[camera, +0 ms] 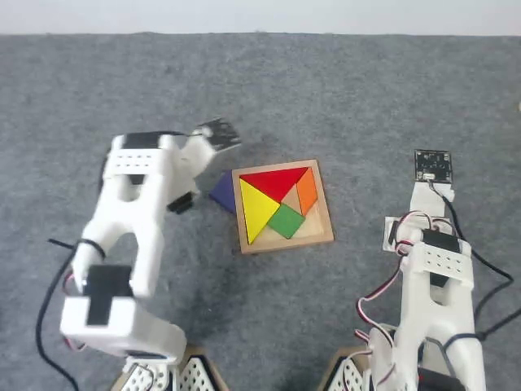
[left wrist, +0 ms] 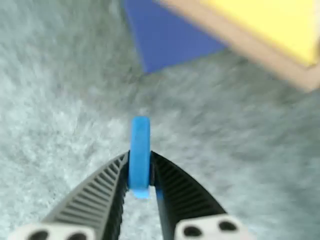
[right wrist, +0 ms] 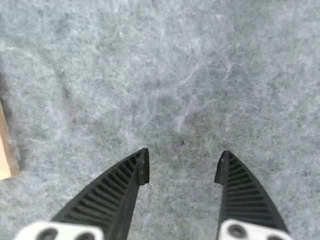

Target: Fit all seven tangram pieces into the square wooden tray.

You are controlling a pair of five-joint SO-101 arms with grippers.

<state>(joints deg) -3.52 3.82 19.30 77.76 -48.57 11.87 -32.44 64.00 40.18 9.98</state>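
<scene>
Tangram pieces [camera: 273, 181]: four in tray [camera: 285, 242], dark blue one [left wrist: 165, 35] cut off ahead of left pincer [left wrist: 140, 156], light blue one [left wrist: 140, 137] clamped; right pincer [right wrist: 182, 167] wide.

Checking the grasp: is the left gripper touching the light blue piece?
Touching. In the left wrist view the left gripper has both jaws pressed against the light blue piece.

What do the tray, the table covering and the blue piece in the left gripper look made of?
Tray: pale, plain wood, tan rim. Table covering: grey felt or short carpet, loose fibres showing. Blue piece in left gripper: smooth, evenly coloured; painted wood or plastic, unclear.
</scene>
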